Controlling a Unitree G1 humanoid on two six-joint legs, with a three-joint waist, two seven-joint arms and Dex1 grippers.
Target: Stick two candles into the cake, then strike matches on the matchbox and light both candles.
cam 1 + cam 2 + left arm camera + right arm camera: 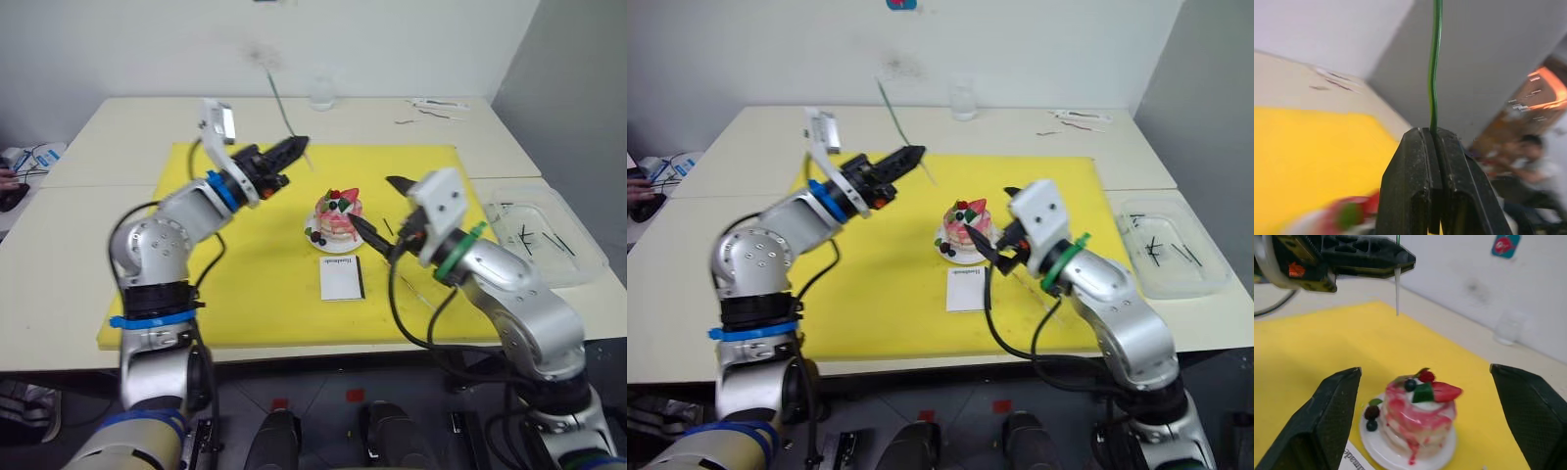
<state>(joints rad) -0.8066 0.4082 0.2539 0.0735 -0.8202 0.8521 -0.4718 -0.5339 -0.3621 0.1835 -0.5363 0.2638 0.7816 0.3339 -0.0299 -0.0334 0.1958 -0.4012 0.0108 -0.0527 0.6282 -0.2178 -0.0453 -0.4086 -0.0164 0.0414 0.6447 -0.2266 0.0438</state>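
Yellow mat (245,294), pink cake (338,219) (berry-topped)

Green candle (1433,73), pink-and-white cake (1418,417)

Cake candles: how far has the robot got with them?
Nothing is finished: the cake has no candles in it. The left gripper pinches the green candle above the mat; the right gripper, open, waits beside the cake. The matchbox lies untouched, so lighting remains.
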